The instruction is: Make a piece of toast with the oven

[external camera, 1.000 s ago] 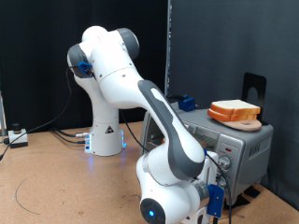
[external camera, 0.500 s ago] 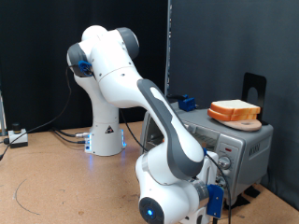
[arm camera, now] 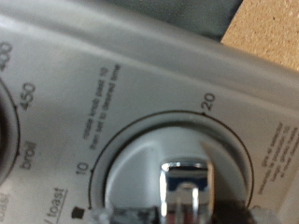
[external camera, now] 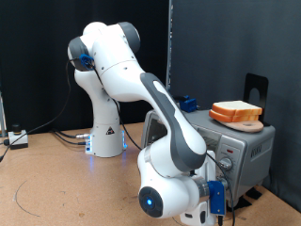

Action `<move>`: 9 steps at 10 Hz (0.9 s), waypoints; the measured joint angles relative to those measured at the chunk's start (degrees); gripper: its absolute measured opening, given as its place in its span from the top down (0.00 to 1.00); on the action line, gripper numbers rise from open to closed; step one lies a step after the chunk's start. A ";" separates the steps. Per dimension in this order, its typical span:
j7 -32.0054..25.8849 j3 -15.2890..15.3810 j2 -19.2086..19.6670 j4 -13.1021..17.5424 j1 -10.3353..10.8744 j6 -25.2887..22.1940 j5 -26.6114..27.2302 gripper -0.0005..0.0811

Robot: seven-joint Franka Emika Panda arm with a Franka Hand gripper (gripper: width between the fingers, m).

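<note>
Arm [external camera: 141,89]: white, rises from its base at the back of the worktop, bends down across the exterior view's middle; its wrist sits low at the front of the oven, at the exterior view's bottom right

Worktop [external camera: 47,179]: brown, wide bare stretch to the exterior view's left of the arm, with a thin cable looped on it and a small box at the far left edge

Oven [external camera: 246,151]: silver-grey box at the exterior view's right, close to the right edge of the frame; its front is mostly hidden by the arm

Board [external camera: 246,123]: round, wooden, on the oven's top near its right edge, carrying the stacked slices

Slices [external camera: 235,111]: pale faces, orange-brown crust, stacked on the board

Toast: no single loose slice shows in either view; cannot tell where it lies

Knob [arm camera: 182,177]: round timer dial with a shiny metal grip, ringed by marks 10 and 20, fills the wrist view; part of a second dial, marked 400, 450 and broil, at that picture's edge

Claw: hidden behind the wrist in the exterior view; right up against the knob, closed
</note>
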 joint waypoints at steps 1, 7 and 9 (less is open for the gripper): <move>-2.83 0.04 -0.75 -1.02 -0.07 1.21 0.44 0.88; -12.00 0.09 -2.16 -3.02 -0.23 3.65 1.71 0.88; -12.06 0.09 -2.18 -3.05 -0.23 3.67 1.77 0.88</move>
